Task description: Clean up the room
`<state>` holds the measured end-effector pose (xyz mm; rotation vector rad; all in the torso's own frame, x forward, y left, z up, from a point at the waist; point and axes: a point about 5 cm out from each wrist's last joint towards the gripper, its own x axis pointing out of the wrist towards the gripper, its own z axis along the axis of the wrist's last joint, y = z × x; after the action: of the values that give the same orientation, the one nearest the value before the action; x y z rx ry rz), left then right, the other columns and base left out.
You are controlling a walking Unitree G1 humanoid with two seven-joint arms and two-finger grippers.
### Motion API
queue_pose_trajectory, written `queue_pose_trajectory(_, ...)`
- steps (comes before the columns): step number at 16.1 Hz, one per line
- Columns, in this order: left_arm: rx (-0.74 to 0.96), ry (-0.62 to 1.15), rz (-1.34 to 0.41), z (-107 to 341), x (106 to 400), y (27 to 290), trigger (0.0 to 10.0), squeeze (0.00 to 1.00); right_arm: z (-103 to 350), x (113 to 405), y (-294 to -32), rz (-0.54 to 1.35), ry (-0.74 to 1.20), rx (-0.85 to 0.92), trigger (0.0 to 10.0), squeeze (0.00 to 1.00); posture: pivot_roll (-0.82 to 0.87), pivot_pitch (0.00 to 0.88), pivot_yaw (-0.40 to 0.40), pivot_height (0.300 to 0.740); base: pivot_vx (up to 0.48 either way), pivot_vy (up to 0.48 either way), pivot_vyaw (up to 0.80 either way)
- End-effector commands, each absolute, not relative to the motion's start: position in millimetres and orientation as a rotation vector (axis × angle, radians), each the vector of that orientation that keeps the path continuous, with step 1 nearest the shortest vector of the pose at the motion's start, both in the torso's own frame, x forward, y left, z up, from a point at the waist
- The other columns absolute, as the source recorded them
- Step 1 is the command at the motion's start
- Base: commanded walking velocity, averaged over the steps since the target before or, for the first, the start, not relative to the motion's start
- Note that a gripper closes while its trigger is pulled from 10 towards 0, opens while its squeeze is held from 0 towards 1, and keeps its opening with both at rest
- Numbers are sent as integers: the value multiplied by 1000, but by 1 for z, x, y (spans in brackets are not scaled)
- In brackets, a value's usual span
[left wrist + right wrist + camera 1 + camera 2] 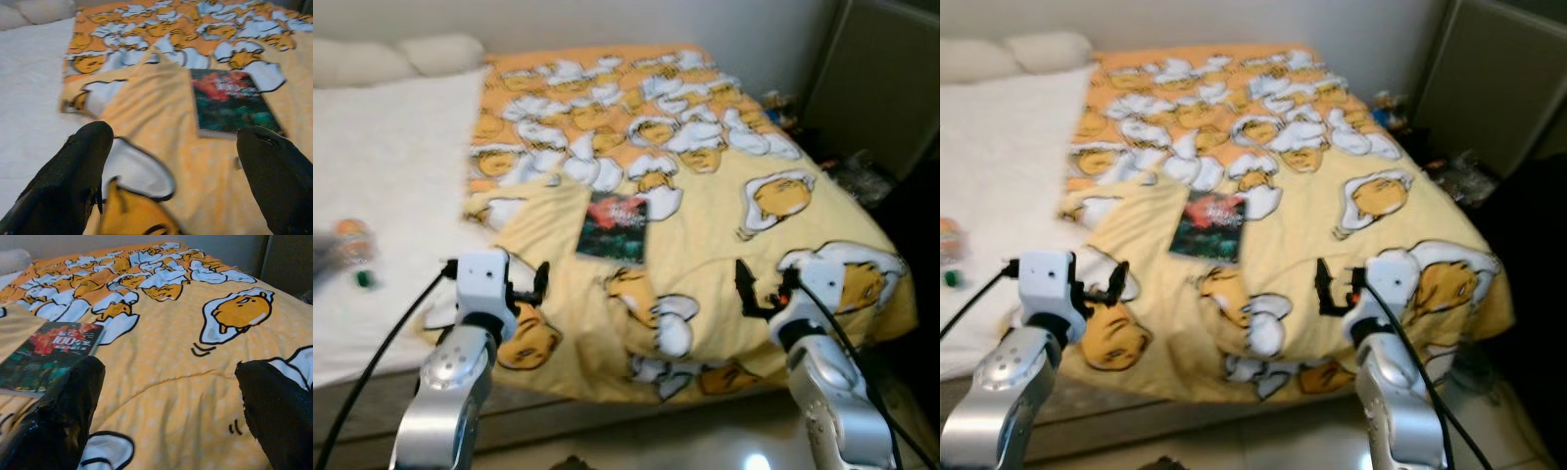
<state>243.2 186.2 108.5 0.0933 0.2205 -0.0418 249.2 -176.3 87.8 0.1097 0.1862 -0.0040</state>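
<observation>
Both silver arms hover at the bed's near edge, left claw (530, 286) and right claw (751, 286) open and empty; the thin, stiff dark-covered book (613, 227) lies flat between them on the soft yellow egg-print blanket (724, 211), likely light, best pinched at an edge.

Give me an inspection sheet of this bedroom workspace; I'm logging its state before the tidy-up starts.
Surface: bed with white sheet, partly covered by a yellow egg-print blanket.
Job's things: book with a dark red-and-green cover lying flat on the blanket, between the two grippers and beyond them.
Clutter: small orange and green items on the sheet at the robot's left, too blurred to identify; jumbled objects on the floor beside the bed's right side.
Grippers: left gripper open, empty, above the blanket; right gripper open, empty, above the blanket.
Cables: black cable along the left arm; another along the right arm.
Surroundings: pillows at the head; wall behind; dark cabinet on the right.
</observation>
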Motion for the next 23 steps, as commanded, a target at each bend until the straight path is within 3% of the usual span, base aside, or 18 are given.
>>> queue_pose_trajectory(1,108,207,-24,113,244,191,10000,0,88,250,-172,9,188,121,10000,0,-26,0,15,740,0,281,0)
queue_pose_trajectory(23,117,188,-52,117,255,183,10000,0,88,253,-159,68,200,122,10000,0,-44,0,41,740,0,284,0)
